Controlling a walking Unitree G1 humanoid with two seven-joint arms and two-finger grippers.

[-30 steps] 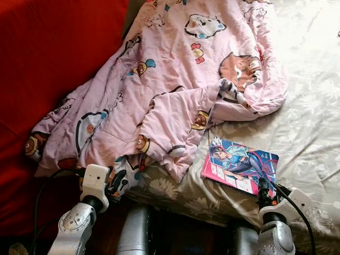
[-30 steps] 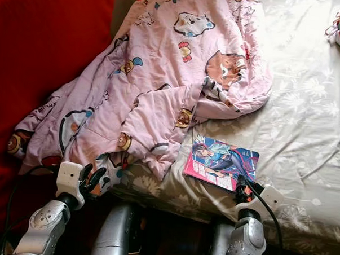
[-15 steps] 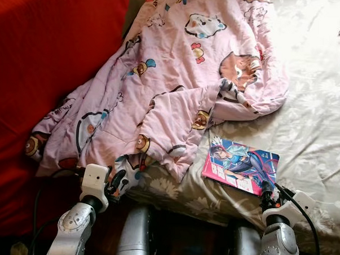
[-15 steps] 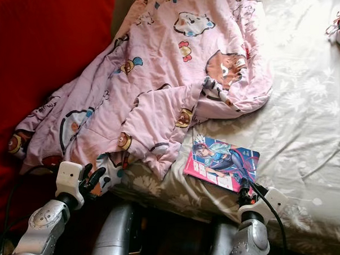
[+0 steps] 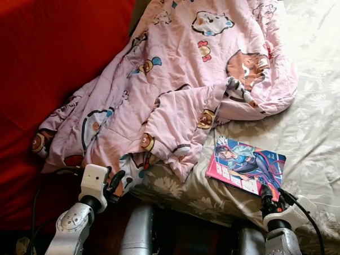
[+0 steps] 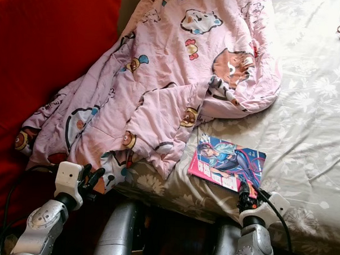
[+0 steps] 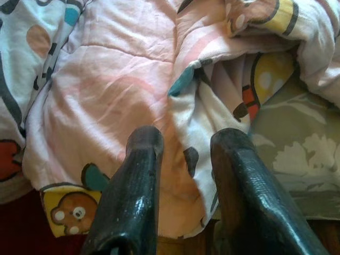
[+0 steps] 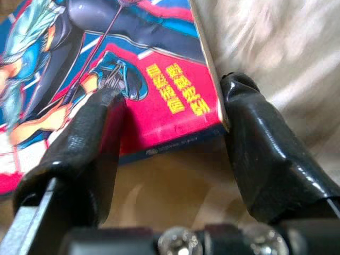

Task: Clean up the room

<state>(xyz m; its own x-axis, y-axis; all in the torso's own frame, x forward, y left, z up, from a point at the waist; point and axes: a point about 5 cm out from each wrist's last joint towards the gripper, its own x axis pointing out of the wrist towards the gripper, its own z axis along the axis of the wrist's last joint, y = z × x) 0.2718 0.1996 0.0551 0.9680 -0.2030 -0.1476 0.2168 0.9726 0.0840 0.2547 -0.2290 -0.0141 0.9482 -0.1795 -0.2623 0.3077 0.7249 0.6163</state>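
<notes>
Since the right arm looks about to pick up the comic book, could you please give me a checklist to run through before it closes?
1. Right pincer open: ok.
2. Glossy red-and-blue comic book corner between its fingers: ok.
3. Book lying flat on the pale floral bedsheet: ok.
4. Pink cartoon-print quilt clear of the book: ok, beside it, not overlapping.
5. Left pincer out of the way: ok, open at the quilt's edge.
6. Finger under the cover: cannot tell.

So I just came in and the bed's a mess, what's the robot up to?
The right gripper is open at the near corner of the book on the bed, one finger over the cover and one off its edge. The left gripper, also open, sits at the pink blanket hanging over the bed's edge. Nothing is lifted yet.
</notes>
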